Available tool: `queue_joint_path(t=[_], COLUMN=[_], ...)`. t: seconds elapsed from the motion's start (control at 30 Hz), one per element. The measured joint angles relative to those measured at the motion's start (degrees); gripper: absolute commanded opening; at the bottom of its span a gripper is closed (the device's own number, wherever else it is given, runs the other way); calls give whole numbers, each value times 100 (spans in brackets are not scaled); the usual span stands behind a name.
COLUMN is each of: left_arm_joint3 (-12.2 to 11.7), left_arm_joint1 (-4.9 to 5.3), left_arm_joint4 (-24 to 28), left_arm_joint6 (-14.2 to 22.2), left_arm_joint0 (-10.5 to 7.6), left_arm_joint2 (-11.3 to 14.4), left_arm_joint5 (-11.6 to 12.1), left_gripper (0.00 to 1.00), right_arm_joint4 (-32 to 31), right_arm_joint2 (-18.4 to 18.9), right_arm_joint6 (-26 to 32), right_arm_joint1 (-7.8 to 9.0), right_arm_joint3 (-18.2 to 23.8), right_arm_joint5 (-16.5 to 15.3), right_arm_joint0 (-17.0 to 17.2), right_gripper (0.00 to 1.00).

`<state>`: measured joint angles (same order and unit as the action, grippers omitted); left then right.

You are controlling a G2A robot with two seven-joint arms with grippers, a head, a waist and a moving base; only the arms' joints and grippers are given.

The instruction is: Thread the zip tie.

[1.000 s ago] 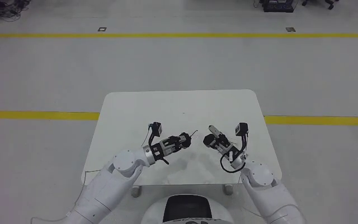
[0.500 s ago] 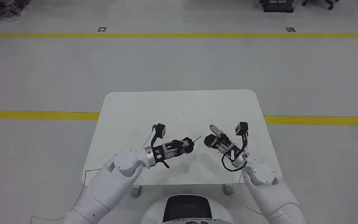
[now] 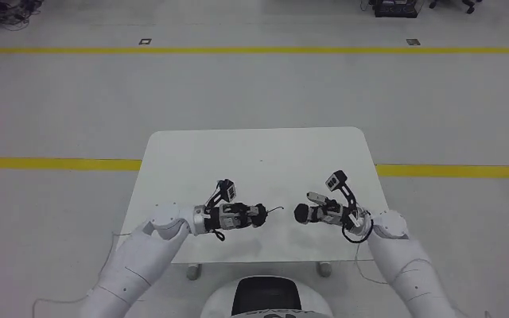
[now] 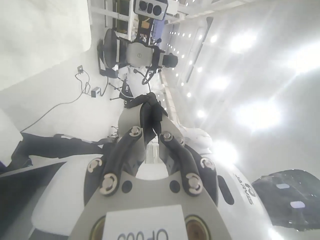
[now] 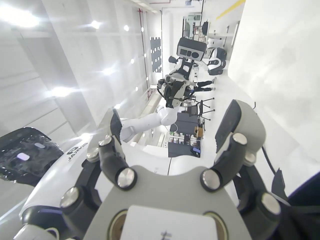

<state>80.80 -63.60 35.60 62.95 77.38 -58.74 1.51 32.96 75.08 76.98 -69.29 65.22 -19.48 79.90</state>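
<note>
Pinching a thin black plastic zip tie point(image 4: 150, 111), the left end effector point(image 3: 256, 213) has its two grey metal fingers point(image 4: 128, 119), lined with dark pads, pressed together on the flat strap. A short, slightly curled length of the tie pokes out past the fingertips and points across at the right end effector point(image 3: 301, 213). There is open air between the tie's tip and that end effector. The tie is held above the near half of the smooth white rectangular tabletop with rounded corners point(image 3: 254, 151), roughly midway from side to side. The right end effector is spread wide with nothing between its fingers point(image 5: 246, 123), which are grey blocks with black pads, hinged on black links with round silver pins. Both forearms turn inward from either side, so the two end effectors face each other head-on.
</note>
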Motion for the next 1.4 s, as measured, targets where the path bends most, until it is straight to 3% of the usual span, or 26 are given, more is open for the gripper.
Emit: queue_joint_path(t=[0.13,0.3,0.37,0.57,0.7,0.97,1.13,1.4], left_arm_joint3=[-29,27,29,-258,-387,-431,-671,-930], left_arm_joint1=[8,2,-2,-43,-65,-79,-112,-169], left_arm_joint4=[-411,-299,-106,401,353,486,816,957], left_arm_joint6=[-61,-100,97,706,588,417,613,768], left_arm_joint0=[-80,-62,-83,-232,-330,-345,-484,-693], left_arm_joint2=[92,123,192,399,475,521,602,749], left_arm_joint5=[91,74,-23,-59,87,-14,-36,199], left_gripper=[0,0,0,0,0,0,0,0], right_arm_joint4=[-80,-75,-79,31,-52,120,455,830], right_arm_joint2=[-21,-19,-25,-64,-64,-109,-407,-702], right_arm_joint6=[24,-7,-76,269,256,258,267,266], right_arm_joint1=[-18,-17,-18,-4,11,17,75,168], right_arm_joint3=[-180,-171,-169,-325,-366,-296,-265,-202], right_arm_joint5=[0,0,7,0,0,62,21,0], right_arm_joint0=[-168,-160,-140,-177,-220,-190,-226,-327], right_gripper=[100,100,100,100,100,100,100,100])
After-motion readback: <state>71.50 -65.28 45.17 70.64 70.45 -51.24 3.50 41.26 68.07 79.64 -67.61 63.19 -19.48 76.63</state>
